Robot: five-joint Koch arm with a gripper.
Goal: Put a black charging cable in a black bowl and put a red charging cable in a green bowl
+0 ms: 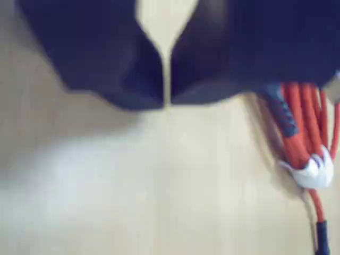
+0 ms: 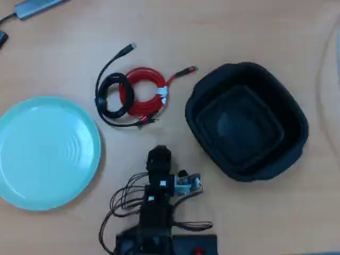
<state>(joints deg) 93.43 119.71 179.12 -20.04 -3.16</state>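
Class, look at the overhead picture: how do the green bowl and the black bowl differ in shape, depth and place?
The green bowl is round; the black bowl is a rounded square. The green bowl is shallow and plate-like with faint rings at its centre; the black bowl is deep with a stepped base. In the overhead view the green bowl sits at the left, the black bowl at the right. Both are empty.
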